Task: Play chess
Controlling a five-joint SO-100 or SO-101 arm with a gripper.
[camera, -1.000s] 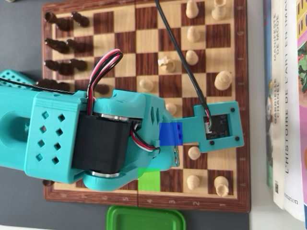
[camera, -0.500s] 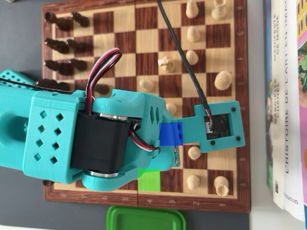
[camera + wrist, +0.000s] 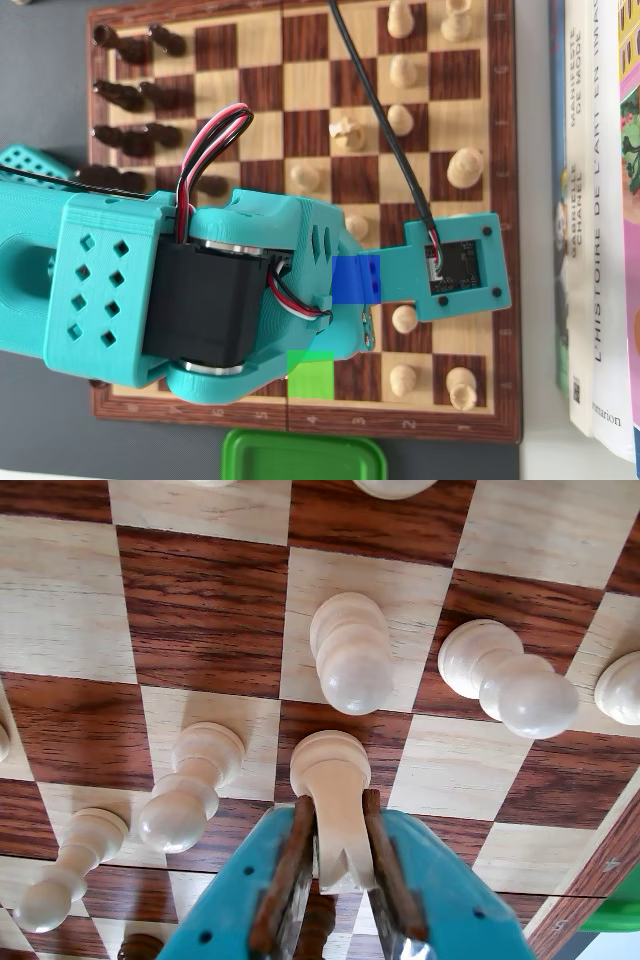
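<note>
1. My gripper (image 3: pixel 340 880) has its jaws closed narrow on a pale chess piece (image 3: pixel 330 780). The piece sits directly between them, its long axis running along the fingers, base on a dark square.
2. The wrist view shows that grip; overhead, the teal arm (image 3: pixel 150 290) hides it above the chessboard (image 3: pixel 505 200).

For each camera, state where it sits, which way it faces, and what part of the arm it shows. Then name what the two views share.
Wrist view: rides just behind the gripper, looking forward and down along the teal fingers at the chessboard; they are shut on a light chess piece.
Overhead view: fixed above, looking straight down on the chessboard; the teal arm enters from the left and covers the gripper.
Shared: the chessboard and the light pieces; the held piece cannot be picked out from overhead.
</note>
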